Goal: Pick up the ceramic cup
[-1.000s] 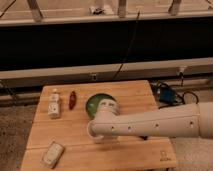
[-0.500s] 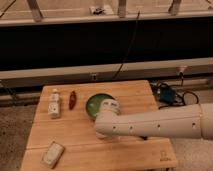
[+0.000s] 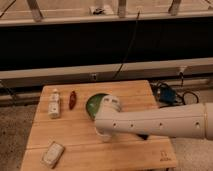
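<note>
The ceramic cup (image 3: 113, 102) can't be made out. On the wooden table (image 3: 135, 92) stands a wide green bowl (image 3: 95, 104). My white arm reaches in from the right across the table's front half. Its end hides the bowl's right part. My gripper (image 3: 103, 134) is at the arm's left end, low over the table, just in front of the bowl.
A small white bottle (image 3: 54, 103) and a dark red chilli-like thing (image 3: 73, 100) lie at the table's left. A flat white packet (image 3: 52, 153) lies at the front left corner. Cables and a blue box (image 3: 167, 94) sit on the floor at the right.
My arm's end has moved a little to the right and toward the bowl, and covers the bowl's right part. Nothing on the table has moved.
</note>
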{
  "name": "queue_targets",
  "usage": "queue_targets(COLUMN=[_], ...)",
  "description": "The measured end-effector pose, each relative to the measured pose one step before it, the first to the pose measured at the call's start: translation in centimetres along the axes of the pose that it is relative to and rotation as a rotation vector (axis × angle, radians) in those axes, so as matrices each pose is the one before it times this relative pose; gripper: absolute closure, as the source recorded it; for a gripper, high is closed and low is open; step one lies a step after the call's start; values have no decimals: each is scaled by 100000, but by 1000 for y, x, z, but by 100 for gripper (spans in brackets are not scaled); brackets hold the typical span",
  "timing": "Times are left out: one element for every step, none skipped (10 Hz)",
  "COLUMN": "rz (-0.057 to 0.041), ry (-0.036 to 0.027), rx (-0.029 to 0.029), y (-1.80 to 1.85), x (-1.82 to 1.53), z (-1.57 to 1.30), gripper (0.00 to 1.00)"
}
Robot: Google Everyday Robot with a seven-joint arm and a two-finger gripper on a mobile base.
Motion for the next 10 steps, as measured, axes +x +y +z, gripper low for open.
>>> queue_targets(rz=[35, -6, -485, -380, -259, -338, -83, -238, -210, -308], ry=[227, 58, 98, 20, -72, 129, 120, 33, 101, -148], rx=[-38, 113, 367, 513, 289, -142, -424, 329, 296, 622], y=[369, 174, -58, -239, -41, 401, 729, 218, 38, -51], x=[277, 116, 71, 143, 199, 292, 255, 122, 170, 174], z=[-185, 2, -37, -292, -447, -123, 81, 59, -117, -378], gripper=[100, 100, 100, 100, 100, 100, 100, 100, 100, 100])
